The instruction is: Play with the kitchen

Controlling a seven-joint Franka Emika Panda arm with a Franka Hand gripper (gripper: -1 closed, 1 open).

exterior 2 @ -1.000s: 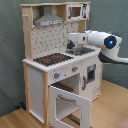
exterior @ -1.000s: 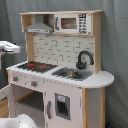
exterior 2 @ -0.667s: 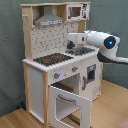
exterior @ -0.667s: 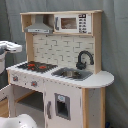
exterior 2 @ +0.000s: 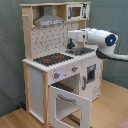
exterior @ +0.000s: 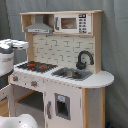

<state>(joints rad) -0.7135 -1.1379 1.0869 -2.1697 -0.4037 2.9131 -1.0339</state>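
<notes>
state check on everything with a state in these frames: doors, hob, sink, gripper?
oven door: open, swung outward
cupboard door: closed
microwave: door closed
hob: rings red, nothing on it
sink: contents unclear
tap: upright at the sink's back
gripper: in front of the kitchen, away from the tap, holding nothing visible

1. A grey-green curtain (exterior: 116,50) with vertical folds hangs as backdrop in both exterior views.
2. The wooden floor (exterior 2: 112,102) is light brown, with visible plank grain.
3. Lighting is even and soft.

Arm (exterior 2: 95,39) hides tap, sink in second exterior view; gripper visible.
</notes>
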